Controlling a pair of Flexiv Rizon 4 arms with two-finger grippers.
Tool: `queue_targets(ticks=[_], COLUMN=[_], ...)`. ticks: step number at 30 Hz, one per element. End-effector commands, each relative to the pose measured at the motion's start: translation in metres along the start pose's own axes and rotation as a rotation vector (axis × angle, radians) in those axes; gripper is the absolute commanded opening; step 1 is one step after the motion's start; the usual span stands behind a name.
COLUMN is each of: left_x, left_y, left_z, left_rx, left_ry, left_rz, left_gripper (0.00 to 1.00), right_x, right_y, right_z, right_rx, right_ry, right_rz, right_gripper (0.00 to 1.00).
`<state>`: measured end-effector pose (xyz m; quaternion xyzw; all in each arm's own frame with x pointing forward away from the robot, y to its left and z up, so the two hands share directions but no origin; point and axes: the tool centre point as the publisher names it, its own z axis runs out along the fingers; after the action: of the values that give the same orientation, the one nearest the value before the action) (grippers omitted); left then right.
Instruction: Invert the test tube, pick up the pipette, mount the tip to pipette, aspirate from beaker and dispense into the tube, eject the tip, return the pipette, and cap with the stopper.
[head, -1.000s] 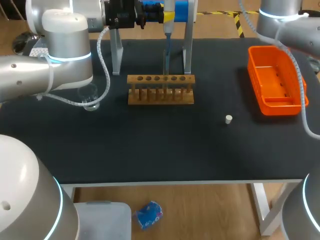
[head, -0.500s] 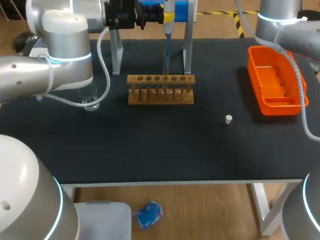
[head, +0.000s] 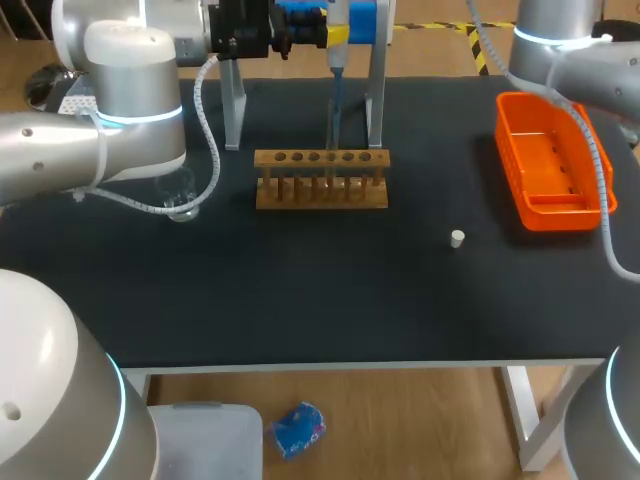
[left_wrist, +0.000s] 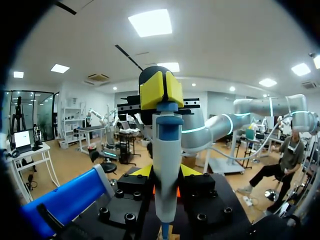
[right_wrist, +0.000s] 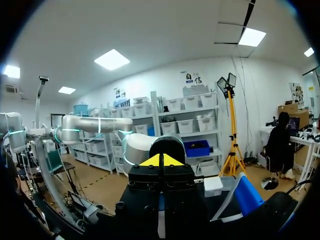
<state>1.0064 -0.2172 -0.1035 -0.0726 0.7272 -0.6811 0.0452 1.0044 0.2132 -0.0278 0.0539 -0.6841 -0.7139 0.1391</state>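
Observation:
My left gripper is shut on the pipette, a grey-blue body with a blue top; its yellow fingertips show on either side. From the head view, the left gripper holds the pipette upright at the table's back, by the grey stand. The pipette's thin lower end points down just behind the wooden tube rack. A glass beaker stands left of the rack. The white stopper lies to the rack's right. My right gripper is shut on nothing, out of the head view.
An orange tray sits at the right side of the black table. My right arm comes in above its far end. The left arm's large joint hangs over the table's back left, near the beaker.
The right arm's upper part has moved slightly down. The left arm, pipette and table objects have not moved.

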Motion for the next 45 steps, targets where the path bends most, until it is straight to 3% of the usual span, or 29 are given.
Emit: queue_targets(ticks=[1, 26, 27, 28, 35, 45], left_x=[-0.001, -0.001, -0.001, -0.001, -0.001, -0.001], left_y=[-0.005, -0.005, -0.005, -0.005, -0.005, -0.005], left_z=[0.001, 0.001, 0.001, 0.001, 0.001, 0.001], left_rx=[0.000, 0.000, 0.000, 0.000, 0.000, 0.000], left_ry=[-0.002, -0.002, -0.002, -0.002, -0.002, -0.002], left_rz=[0.000, 0.000, 0.000, 0.000, 0.000, 0.000], left_gripper=[0.00, 0.00, 0.00, 0.00, 0.00, 0.00], right_x=[-0.001, 0.004, 0.005, 0.007, 0.024, 0.044], right_y=[0.001, 0.044, 0.046, 0.049, 0.060, 0.050], right_z=[0.000, -0.002, -0.004, -0.006, -0.022, -0.047], right_rx=[0.009, 0.035, 0.045, 0.054, 0.137, 0.268], right_ry=[0.005, -0.002, 0.002, 0.002, 0.022, 0.006], right_rz=[-0.007, -0.092, -0.082, -0.078, -0.046, -0.019], right_gripper=[0.00, 0.00, 0.31, 0.98, 1.00, 1.00])
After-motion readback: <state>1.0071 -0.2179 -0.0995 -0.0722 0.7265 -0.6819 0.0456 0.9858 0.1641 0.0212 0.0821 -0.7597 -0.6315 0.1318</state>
